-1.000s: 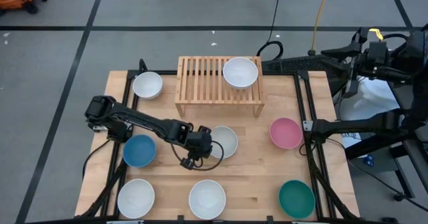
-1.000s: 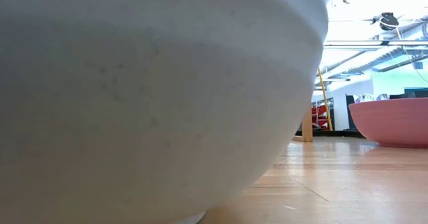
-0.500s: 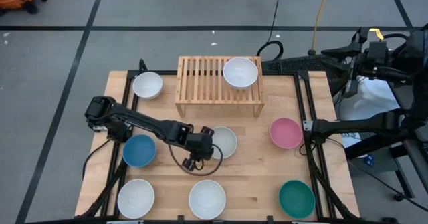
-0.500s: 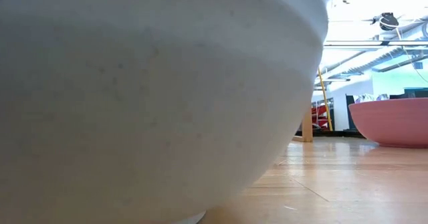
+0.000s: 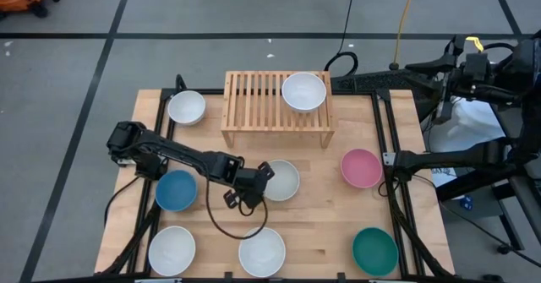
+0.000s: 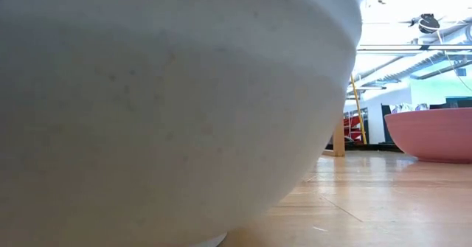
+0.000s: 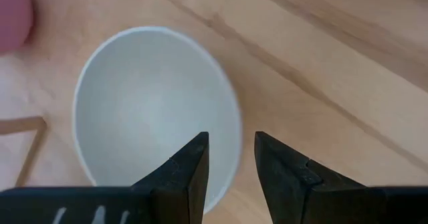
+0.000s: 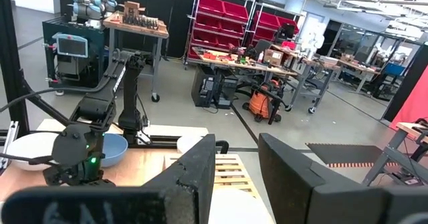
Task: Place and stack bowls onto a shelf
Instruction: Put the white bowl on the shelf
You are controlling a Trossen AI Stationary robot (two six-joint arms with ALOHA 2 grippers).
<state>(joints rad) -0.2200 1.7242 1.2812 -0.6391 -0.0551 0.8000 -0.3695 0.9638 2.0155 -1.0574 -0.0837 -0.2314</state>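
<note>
My left gripper (image 5: 265,175) is open at the left rim of the centre white bowl (image 5: 283,180). In the left wrist view (image 7: 231,140) one finger stands over the bowl's (image 7: 147,110) hollow and the other outside its rim (image 7: 235,127). Whether they touch it I cannot tell. One white bowl (image 5: 303,91) rests on the right half of the wooden shelf's (image 5: 254,106) slatted top. My right arm (image 5: 439,68) waits beyond the table's right edge, its gripper (image 8: 236,157) open.
Other bowls stand on the tabletop: white (image 5: 186,107) far left, blue (image 5: 176,190), white (image 5: 172,250) and white (image 5: 261,252) at the near edge, pink (image 5: 361,168), dark green (image 5: 374,251). In the low view a white bowl (image 6: 162,107) blocks most of the picture.
My left gripper has turned at the wrist beside the centre white bowl and risen slightly. Its cable loop now sags farther toward the near edge. The bowls have kept their places.
</note>
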